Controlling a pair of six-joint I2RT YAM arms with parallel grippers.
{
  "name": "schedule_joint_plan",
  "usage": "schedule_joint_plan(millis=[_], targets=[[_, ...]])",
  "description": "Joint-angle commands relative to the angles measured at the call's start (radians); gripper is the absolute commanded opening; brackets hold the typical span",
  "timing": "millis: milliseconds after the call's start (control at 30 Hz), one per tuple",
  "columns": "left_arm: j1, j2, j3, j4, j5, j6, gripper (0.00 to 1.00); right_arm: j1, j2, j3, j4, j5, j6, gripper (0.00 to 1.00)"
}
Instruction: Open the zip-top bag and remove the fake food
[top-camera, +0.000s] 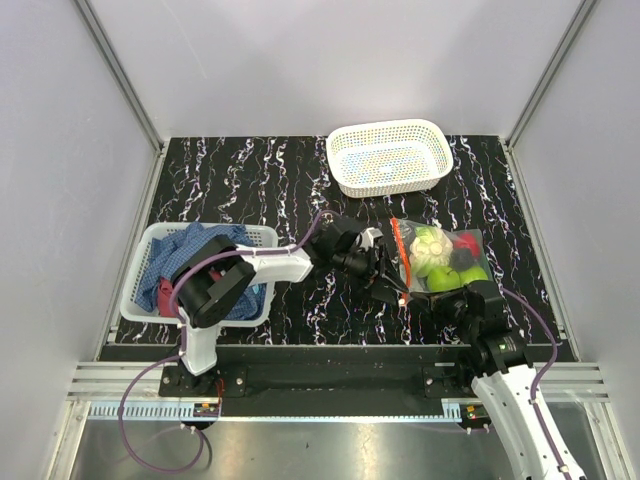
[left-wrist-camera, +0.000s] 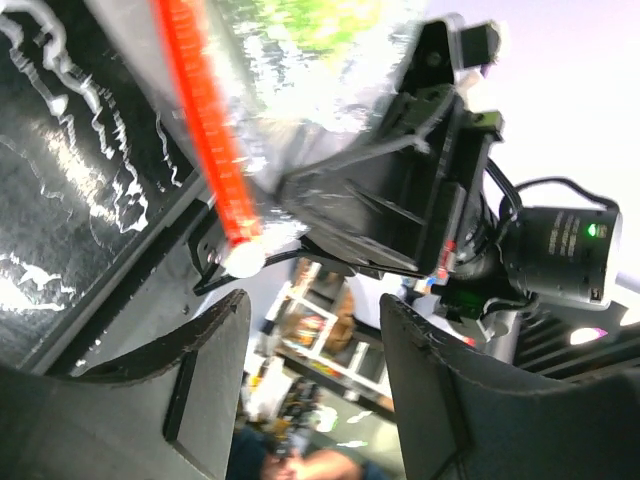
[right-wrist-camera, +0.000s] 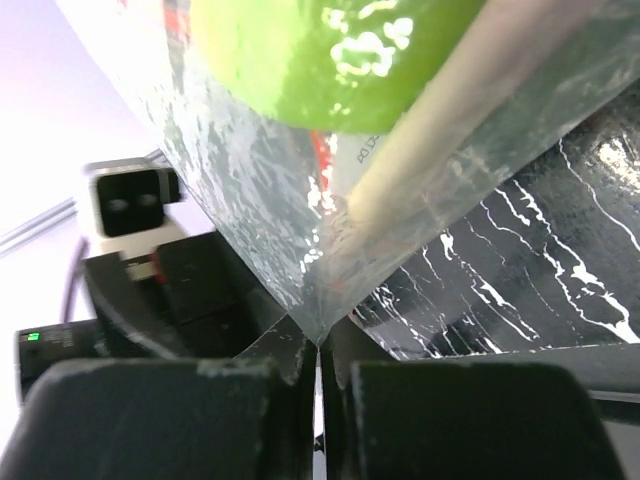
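The zip-top bag (top-camera: 440, 262) lies at the right of the table, its orange-red zip strip (top-camera: 399, 255) along its left side. Inside are lime-green fruits (top-camera: 432, 242), a pale cabbage-like piece (top-camera: 433, 262) and a red piece (top-camera: 466, 245). My right gripper (top-camera: 462, 300) is shut on the bag's near corner (right-wrist-camera: 320, 330); a lime-green fruit (right-wrist-camera: 320, 60) and a pale stalk (right-wrist-camera: 450, 130) show through the plastic. My left gripper (top-camera: 390, 288) is open and empty (left-wrist-camera: 315, 305), just short of the zip strip's (left-wrist-camera: 205, 110) near end and its white slider (left-wrist-camera: 243, 260).
An empty white perforated basket (top-camera: 388, 157) stands at the back. A second white basket (top-camera: 160, 250) holding blue and red cloths (top-camera: 195, 250) stands at the left, beside the left arm. The table's front edge runs just in front of both grippers.
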Motion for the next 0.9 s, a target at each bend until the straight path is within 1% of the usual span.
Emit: schedule_joint_plan(millis=[0,67,100,133,167,200,233,333,400,500,600,867], targets=[[-0.007,-0.011,-0.067,0.144,0.021,-0.141,0.57,-0.002,-0.018,0.001,-0.005,0.005,0.051,0.0],[-0.01,0.015,-0.087,0.245,0.026,-0.215,0.57,-0.003,-0.017,0.006,-0.005,0.006,0.053,0.0],[-0.012,0.026,-0.101,0.288,0.032,-0.244,0.55,-0.003,-0.015,0.004,-0.005,0.005,0.053,0.0],[-0.016,0.038,-0.109,0.374,0.032,-0.305,0.54,-0.002,-0.014,0.006,-0.005,0.005,0.054,0.0],[-0.018,0.059,-0.118,0.42,0.029,-0.341,0.54,-0.003,-0.014,0.006,-0.006,0.003,0.059,0.0],[-0.019,0.067,-0.141,0.474,0.015,-0.415,0.52,-0.003,-0.014,0.006,-0.005,0.003,0.062,0.0],[-0.021,0.076,-0.153,0.577,0.007,-0.453,0.49,-0.003,-0.017,0.006,-0.005,0.002,0.063,0.0],[-0.023,0.099,-0.182,0.687,-0.02,-0.54,0.47,-0.003,-0.018,0.007,-0.006,0.002,0.068,0.0],[-0.024,0.099,-0.193,0.703,-0.037,-0.557,0.46,-0.002,-0.02,0.007,-0.005,0.005,0.071,0.0],[-0.026,0.078,-0.218,0.651,-0.042,-0.528,0.46,-0.002,-0.017,0.013,-0.006,0.009,0.066,0.0],[-0.029,0.07,-0.235,0.635,-0.05,-0.517,0.5,-0.002,-0.014,0.009,-0.005,0.006,0.066,0.0],[-0.05,0.127,-0.222,0.666,-0.066,-0.534,0.51,-0.002,-0.021,0.009,-0.003,0.005,0.08,0.0]])
